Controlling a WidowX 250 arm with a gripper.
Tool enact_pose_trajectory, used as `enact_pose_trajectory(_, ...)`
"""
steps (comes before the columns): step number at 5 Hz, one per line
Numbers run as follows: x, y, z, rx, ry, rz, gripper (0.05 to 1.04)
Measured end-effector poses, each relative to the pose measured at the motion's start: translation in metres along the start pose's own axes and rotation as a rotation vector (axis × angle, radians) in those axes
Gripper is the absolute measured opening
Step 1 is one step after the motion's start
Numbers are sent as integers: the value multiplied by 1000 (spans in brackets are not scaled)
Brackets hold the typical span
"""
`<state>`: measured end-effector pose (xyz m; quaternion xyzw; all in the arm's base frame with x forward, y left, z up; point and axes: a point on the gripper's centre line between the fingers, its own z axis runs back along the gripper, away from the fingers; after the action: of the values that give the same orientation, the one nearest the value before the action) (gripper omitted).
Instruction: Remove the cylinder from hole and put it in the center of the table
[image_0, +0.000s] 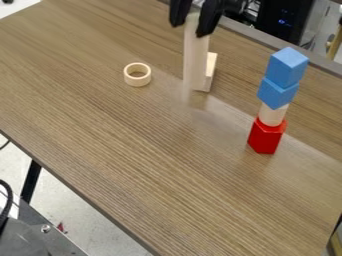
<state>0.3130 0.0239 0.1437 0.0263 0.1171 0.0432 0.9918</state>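
At the top edge hangs the gripper (194, 24), its two black fingers closed on either side of the upper end of a long, pale wooden cylinder (195, 55). The cylinder is upright, and its lower end is beside a small pale wooden block (210, 72); whether it touches the block or the table is unclear. To the left, a pale wooden ring (145, 75) lies on the table (133, 145), with its hole facing up and nothing standing in it.
At the right stands a tower: a red block (266, 136) at the bottom, a short pale cylinder (272, 115) on it, then two blue cubes (287, 67). The table's front edge slants down from the left, and a dark device is behind its far edge.
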Motion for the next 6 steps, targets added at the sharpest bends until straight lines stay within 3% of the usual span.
enact_pose_trajectory(3, -9, -8, -47, 12, -161, -130, 485)
enact_pose_trajectory(4, -9, -12, -47, 37, -200, -173, 485)
enact_pose_trajectory(5, -11, -16, -46, 71, -187, -213, 530)
enact_pose_trajectory(6, -10, -16, -42, 85, -194, -225, 861)
